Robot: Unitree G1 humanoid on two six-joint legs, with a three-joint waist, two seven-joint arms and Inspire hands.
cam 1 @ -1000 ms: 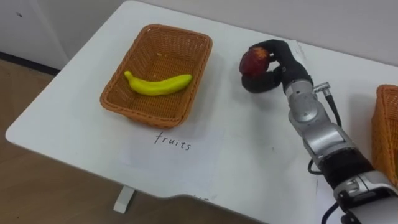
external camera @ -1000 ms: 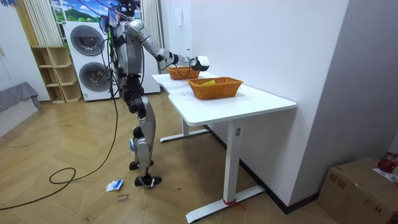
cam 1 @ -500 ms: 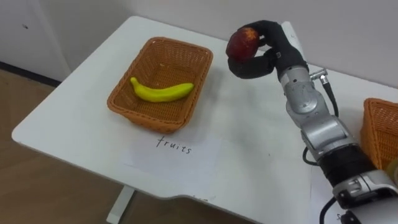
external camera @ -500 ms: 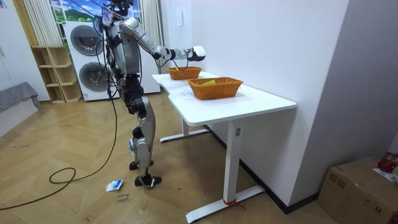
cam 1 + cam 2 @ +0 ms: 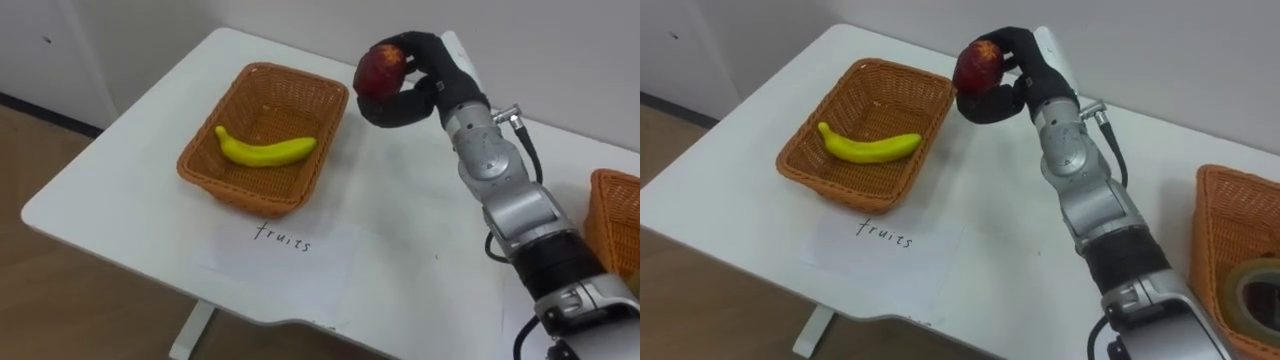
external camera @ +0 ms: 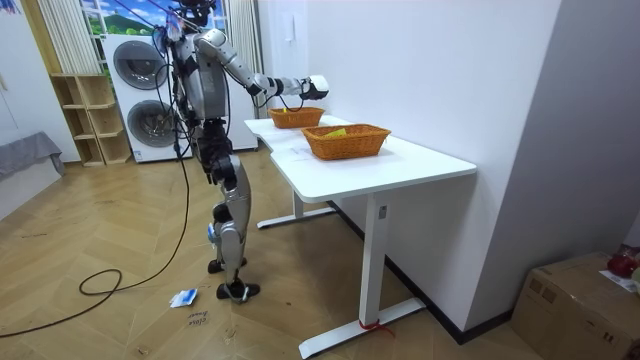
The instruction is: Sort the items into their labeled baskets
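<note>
In the left eye view, top middle, the right hand [image 5: 425, 85] has its dark fingers clamped round a round red apple [image 5: 381, 68] with a yellow patch. It is just right of the basket [image 5: 290, 95] holding a yellow banana [image 5: 265, 150]. In the room view, the robot stands at the white worktop [image 6: 400, 160].

We read one handwritten word, "fruits", on a white sheet [image 5: 285, 262] lying on the surface [image 5: 120, 205], lower centre, below the wicker basket [image 5: 262, 206].
</note>
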